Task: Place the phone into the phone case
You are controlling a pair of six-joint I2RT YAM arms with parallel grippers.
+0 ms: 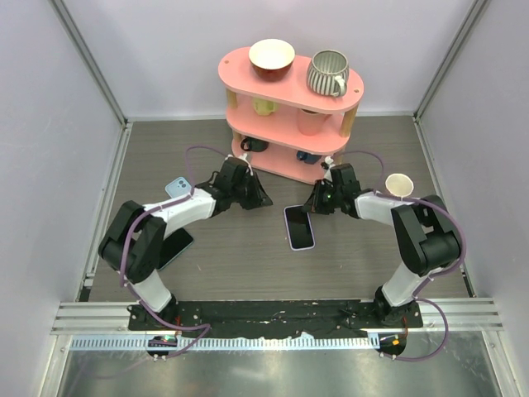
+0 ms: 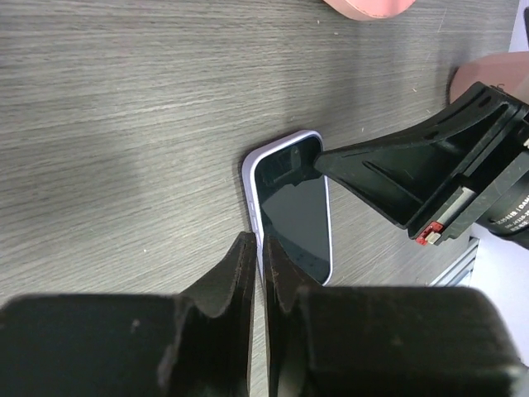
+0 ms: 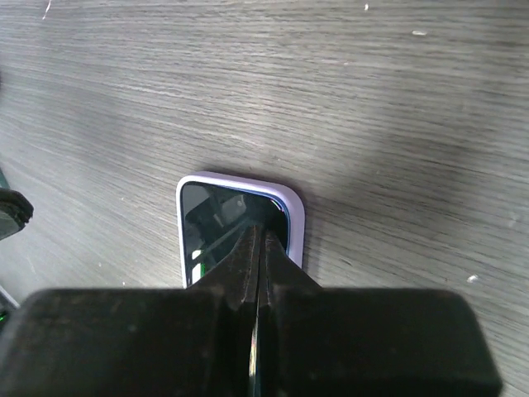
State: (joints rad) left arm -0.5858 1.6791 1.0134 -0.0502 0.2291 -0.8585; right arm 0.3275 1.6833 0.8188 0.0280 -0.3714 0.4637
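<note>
The phone (image 1: 299, 227) lies flat and screen up on the grey wood-grain bench (image 1: 248, 277), just below the middle of the overhead frame. It is seated inside the lilac phone case (image 2: 250, 194), whose rim shows all round the dark glass. The left gripper (image 1: 256, 197) sits low to the upper left of the phone, near its corner but apart from it. Its fingers (image 2: 235, 277) are drawn in to a thin slit with nothing between them. The right gripper (image 1: 316, 201) comes in from the upper right with its fingers (image 3: 248, 256) pressed fully together. Their tips are at the phone's top end, though whether they bear on it I cannot tell. Behind both arms, at the top centre, stands a pink shelf (image 1: 235, 66) carrying cups. A pink cup (image 1: 399, 184) stands by the right arm.
</note>
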